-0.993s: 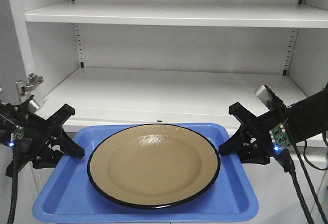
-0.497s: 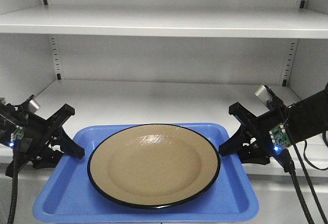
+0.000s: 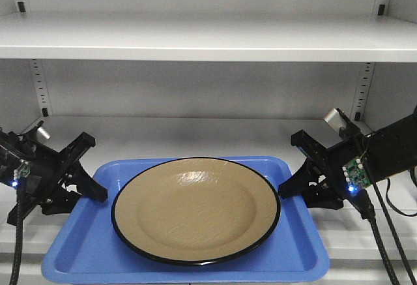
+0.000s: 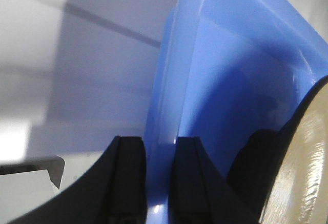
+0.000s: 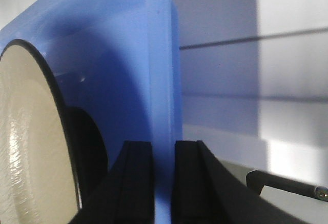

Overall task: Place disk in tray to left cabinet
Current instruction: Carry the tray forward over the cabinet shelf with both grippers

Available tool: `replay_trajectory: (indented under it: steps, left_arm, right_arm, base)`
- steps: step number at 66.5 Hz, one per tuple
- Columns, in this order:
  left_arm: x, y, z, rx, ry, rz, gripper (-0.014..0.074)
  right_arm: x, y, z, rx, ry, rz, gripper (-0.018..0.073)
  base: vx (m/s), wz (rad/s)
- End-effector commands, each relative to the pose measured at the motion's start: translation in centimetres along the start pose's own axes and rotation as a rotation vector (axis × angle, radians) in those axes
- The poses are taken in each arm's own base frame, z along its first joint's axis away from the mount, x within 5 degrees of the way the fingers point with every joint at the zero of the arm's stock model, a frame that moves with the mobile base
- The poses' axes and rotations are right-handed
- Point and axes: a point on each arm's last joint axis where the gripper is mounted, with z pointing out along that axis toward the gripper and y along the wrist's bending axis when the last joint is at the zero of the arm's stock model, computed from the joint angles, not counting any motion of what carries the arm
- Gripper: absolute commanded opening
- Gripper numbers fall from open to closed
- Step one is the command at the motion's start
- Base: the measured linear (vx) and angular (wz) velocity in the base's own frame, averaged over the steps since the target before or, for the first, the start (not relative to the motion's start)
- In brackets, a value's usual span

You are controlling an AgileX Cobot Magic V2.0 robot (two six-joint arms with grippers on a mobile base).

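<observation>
- While my left gripper (image 3: 94,167) pinches the left rim of the tray (image 3: 78,249) and my right gripper (image 3: 291,165) pinches the right rim, I judge the step in hand to be the carry into the left cabinet (image 3: 195,89).
- Each wrist view shows the blue rim squeezed tight between my two black fingers (image 4: 128,178).
- The disk (image 3: 195,210) lies flat in the tray, nearly filling it, its black edge near both grips.
- The tray hangs level before the lower shelf (image 3: 195,128); whether its far edge is already over the shelf I cannot tell.
- Next, I reckon, both arms must go forward together, tray level so the glossy disk does not slide, then lower it onto that shelf and let go.
- I see nothing standing on the lower shelf; the upper shelf (image 3: 195,37) overhead and the slotted uprights (image 3: 362,96) at the back corners limit my room, and cables (image 3: 381,239) trail under my right arm.
</observation>
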Motion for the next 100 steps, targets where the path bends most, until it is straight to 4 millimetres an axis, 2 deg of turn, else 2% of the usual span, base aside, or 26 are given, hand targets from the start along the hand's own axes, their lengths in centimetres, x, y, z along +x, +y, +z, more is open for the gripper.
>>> replay_trajectory:
  steps: [1,72,84,100]
  left_arm:
    - [1.1,-3.5,-2.1,0.173,-0.030,-0.015,0.0000]
    - [1.1,-3.5,-2.1,0.173,-0.031,-0.016,0.0000]
    - [0.9,-3.5,-2.1,0.177,-0.059,-0.018,0.0000]
    - [-0.1,-3.6,-2.2,0.189,-0.165,-0.026,0.0000]
  right_arm:
    - [0.7,3.3,-2.2,-0.147,-0.043,-0.017,-0.0006]
    - [0.6,3.3,-2.2,-0.146,-0.054,-0.016,-0.0006]
    - [0.6,3.3,-2.2,-0.146,-0.056,-0.016,-0.0006]
    - [-0.4,3.3,-2.2,-0.148,-0.161,-0.004,-0.0006]
  base:
    - [0.14,-0.08]
    - [0.05,-0.03]
    - [0.00,0.00]
    - [0.00,0.00]
